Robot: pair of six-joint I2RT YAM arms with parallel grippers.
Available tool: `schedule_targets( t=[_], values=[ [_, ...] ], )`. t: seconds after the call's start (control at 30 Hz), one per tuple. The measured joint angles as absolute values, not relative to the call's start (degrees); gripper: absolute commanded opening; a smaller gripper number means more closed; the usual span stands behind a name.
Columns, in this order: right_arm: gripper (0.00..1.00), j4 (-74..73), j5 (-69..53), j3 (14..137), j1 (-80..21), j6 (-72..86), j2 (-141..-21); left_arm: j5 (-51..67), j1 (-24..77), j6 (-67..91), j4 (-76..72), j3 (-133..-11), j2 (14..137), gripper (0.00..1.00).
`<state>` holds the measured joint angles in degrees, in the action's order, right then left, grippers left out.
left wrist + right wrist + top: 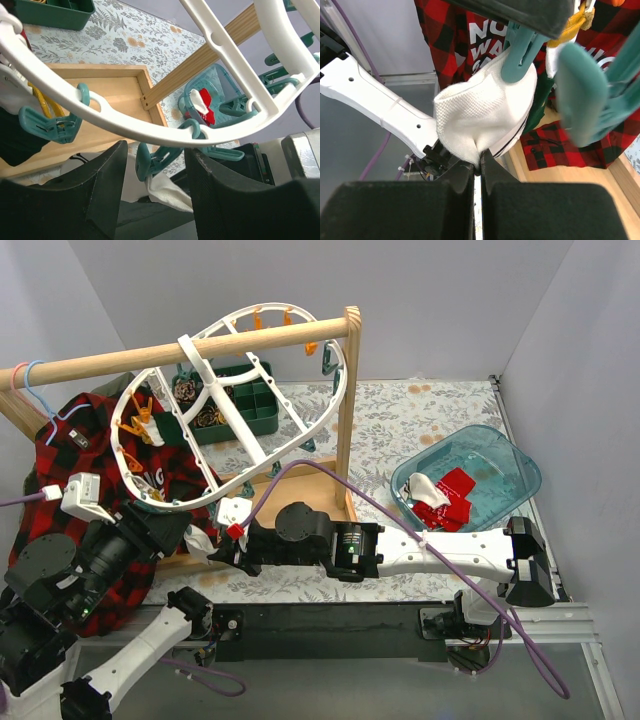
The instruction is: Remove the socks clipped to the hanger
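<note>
Right wrist view — a white sock [480,115], hung from a teal clip [520,55], is pinched by the closed right gripper [476,162]. Beneath the hanger [125,120] rim, the clip is straddled by the half-parted left gripper [156,150].

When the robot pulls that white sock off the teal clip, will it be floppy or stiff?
Probably floppy: the sock sags in soft folds under the teal clip. It looks like thin knit cloth, so it is likely light. The clip may tug the hanger along before letting go. The right gripper, jaws shut on its edge, probably won't slip on that bumpy weave.
</note>
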<state>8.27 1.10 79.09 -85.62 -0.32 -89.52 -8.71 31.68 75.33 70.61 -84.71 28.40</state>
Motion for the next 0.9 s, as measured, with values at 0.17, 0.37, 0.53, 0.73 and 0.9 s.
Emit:
schedule_targets(
  t=[0.17,0.37,0.53,0.73,0.9],
  values=[
    [0.01,8.1,1.34,79.09,-85.62,-0.47,-89.52,-8.84,31.7,73.71,70.3,-84.71,29.82,0.32],
    [0.01,7.7,2.09,79.07,-85.62,-0.62,-89.52,-8.27,31.7,71.7,69.43,-84.4,29.89,0.12],
    [0.01,7.7,4.43,78.28,-85.62,-0.71,-89.21,-6.39,31.7,69.93,67.55,-82.39,29.71,0.0],
    [0.01,7.33,9.82,71.57,-85.45,-0.36,-84.23,-0.93,31.7,66.63,64.66,-80.05,29.5,0.0],
    [0.01,7.14,13.3,66.74,-84.31,0.93,-78.65,0.84,31.7,64.18,63.77,-79.59,29.02,0.0]
  ],
)
